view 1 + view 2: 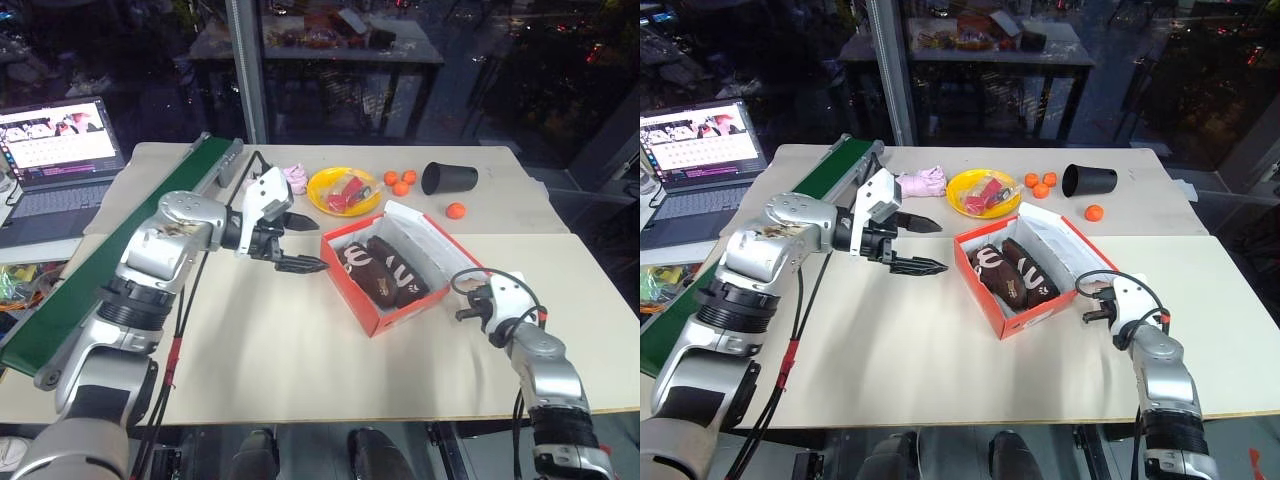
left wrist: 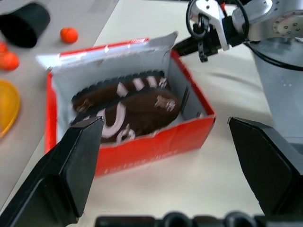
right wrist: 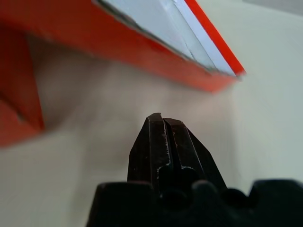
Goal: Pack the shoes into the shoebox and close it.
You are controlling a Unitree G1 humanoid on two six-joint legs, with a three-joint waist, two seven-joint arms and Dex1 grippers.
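The red-orange shoebox [image 1: 372, 303] stands open on the table's middle right, its white-lined lid [image 1: 437, 238] leaning out on the far right side. Both dark brown shoes [image 1: 386, 268] with pale letters lie side by side inside it. My left gripper [image 1: 320, 244] hovers open just left of the box, pointing at it; in the left wrist view its fingers [image 2: 66, 175] frame the box and the shoes [image 2: 137, 106]. My right gripper [image 1: 462, 312] is shut on nothing, low over the table right of the box. Its shut fingertips [image 3: 163, 130] point under the lid's edge [image 3: 189, 71].
Behind the box are a yellow bowl [image 1: 322, 196] holding red items, several small orange balls [image 1: 400, 183], a black cup [image 1: 448, 177] on its side and a pale pink cloth bundle [image 1: 296, 177]. A long green board [image 1: 120, 262] runs along the table's left edge, with a laptop [image 1: 60, 150] beyond it.
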